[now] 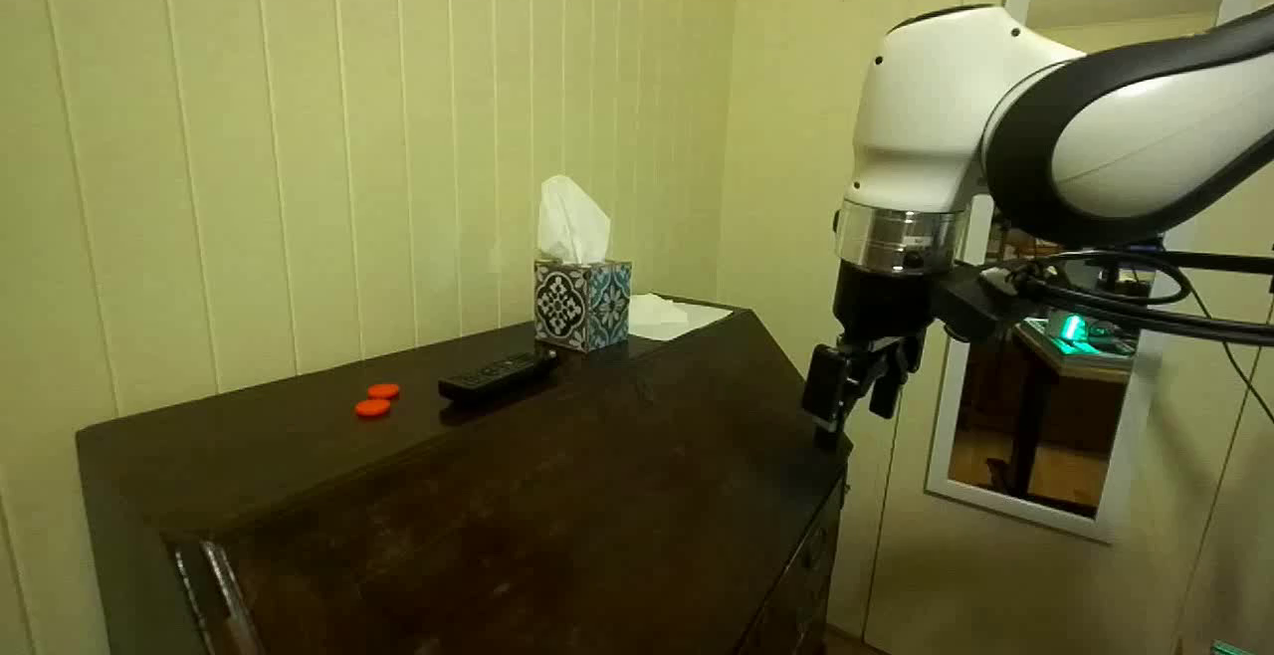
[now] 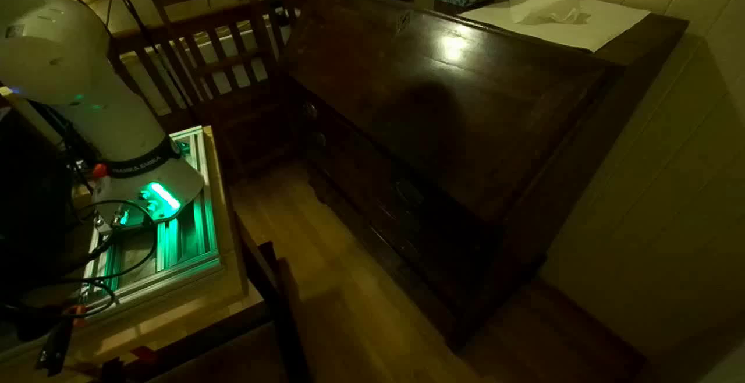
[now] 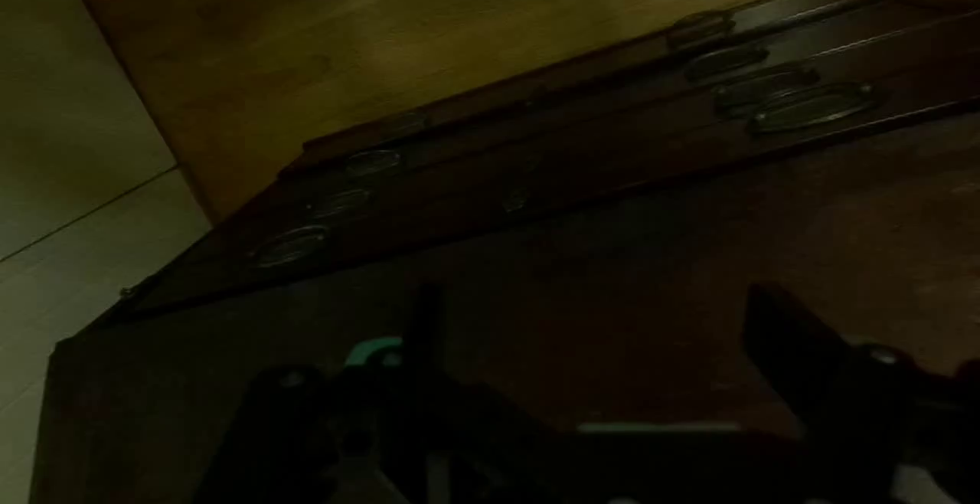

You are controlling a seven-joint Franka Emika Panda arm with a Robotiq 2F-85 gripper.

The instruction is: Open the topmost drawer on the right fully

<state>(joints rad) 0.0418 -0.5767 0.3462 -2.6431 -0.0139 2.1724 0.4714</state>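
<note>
Brown and closed, the topmost drawer (image 3: 444, 217) sits beneath the sloping lid (image 1: 518, 506), over which your pincer (image 3: 597, 320) gapes empty: seemingly the approach step, so next reach down to its oval handle (image 3: 291, 246).

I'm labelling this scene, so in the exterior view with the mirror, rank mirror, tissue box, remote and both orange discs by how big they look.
Mirror, partly hidden
Tissue box
Remote
Orange discs, too alike to rank

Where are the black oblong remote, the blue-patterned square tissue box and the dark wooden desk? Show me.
Remote (image 1: 496, 373), in an exterior view: button face.
Tissue box (image 1: 575, 305), in an exterior view: patterned side.
Desk (image 1: 557, 496), in an exterior view: slanted front.
</note>
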